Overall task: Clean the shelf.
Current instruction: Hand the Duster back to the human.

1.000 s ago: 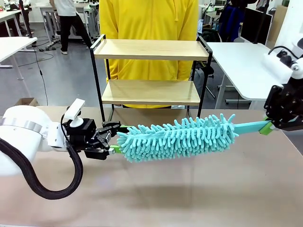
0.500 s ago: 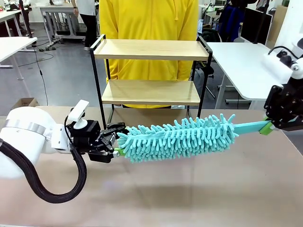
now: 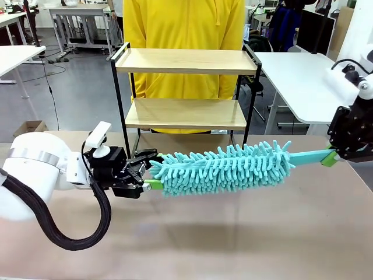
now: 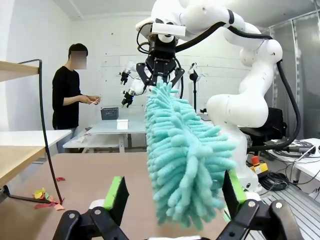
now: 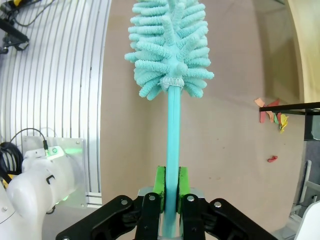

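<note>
The shelf (image 3: pixel 185 61), a black-framed rack with two light wooden boards, stands at the table's far edge; one board edge (image 4: pixel 15 161) shows in the left wrist view. A teal fluffy duster (image 3: pixel 224 169) hangs level above the table in front of it. My right gripper (image 3: pixel 332 156) is shut on the duster's handle (image 5: pixel 173 130), with the head (image 5: pixel 170 45) pointing away from it. My left gripper (image 3: pixel 147 173) is open at the duster's free tip. Its green pads (image 4: pixel 116 195) stand on either side of the duster head (image 4: pixel 182 150) without pressing it.
A person in a yellow top (image 3: pixel 183 23) stands right behind the shelf. Small coloured scraps (image 5: pixel 272 115) lie on the brown tabletop by a shelf foot, scraps (image 4: pixel 45 195) also showing in the left wrist view. A white table (image 3: pixel 297 76) stands at the back right.
My left gripper has moved right, so its open fingers now reach around the duster's tip. The duster has shifted slightly right. The right gripper keeps its grip.
</note>
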{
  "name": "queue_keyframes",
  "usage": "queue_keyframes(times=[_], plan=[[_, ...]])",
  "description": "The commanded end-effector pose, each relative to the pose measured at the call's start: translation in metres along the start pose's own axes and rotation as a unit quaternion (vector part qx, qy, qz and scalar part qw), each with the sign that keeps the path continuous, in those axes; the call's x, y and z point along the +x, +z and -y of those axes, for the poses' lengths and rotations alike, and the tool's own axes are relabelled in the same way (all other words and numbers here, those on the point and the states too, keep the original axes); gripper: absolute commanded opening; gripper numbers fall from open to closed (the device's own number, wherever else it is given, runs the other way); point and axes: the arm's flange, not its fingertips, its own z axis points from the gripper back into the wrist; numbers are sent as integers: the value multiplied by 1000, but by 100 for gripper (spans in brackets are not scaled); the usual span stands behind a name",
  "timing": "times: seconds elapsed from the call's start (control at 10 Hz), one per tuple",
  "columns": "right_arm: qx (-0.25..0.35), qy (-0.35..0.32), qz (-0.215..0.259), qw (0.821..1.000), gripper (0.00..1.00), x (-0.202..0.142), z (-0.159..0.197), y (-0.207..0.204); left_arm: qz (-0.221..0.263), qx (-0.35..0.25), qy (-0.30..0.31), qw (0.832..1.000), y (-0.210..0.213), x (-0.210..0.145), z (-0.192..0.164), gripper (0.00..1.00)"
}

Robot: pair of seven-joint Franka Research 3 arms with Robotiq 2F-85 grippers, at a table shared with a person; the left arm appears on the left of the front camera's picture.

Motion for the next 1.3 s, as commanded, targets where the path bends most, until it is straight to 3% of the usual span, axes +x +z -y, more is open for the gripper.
queue_keyframes(times=[0.0,0.4,0.8,0.9,1.0,1.1,1.2], plan=[[-14,-10,22,1000,13,0,-3,-3,6,11,1,1000,-9,0,46,100],[-2,-1,1,1000,13,0,1,1,16,17,1,1000,-21,-8,36,100],[-2,-1,1,1000,13,0,1,1,24,-19,5,1000,-34,-10,32,100],[-2,-1,1,1000,13,0,1,1,26,-24,10,999,-35,-11,32,44],[-2,-1,1,1000,13,0,1,1,26,-25,5,999,-34,-12,32,42],[-2,-1,1,1000,13,0,1,1,31,-27,1,999,-33,-11,33,0],[-2,-1,1,1000,13,0,1,1,35,-26,-1,999,-32,-10,32,0]])
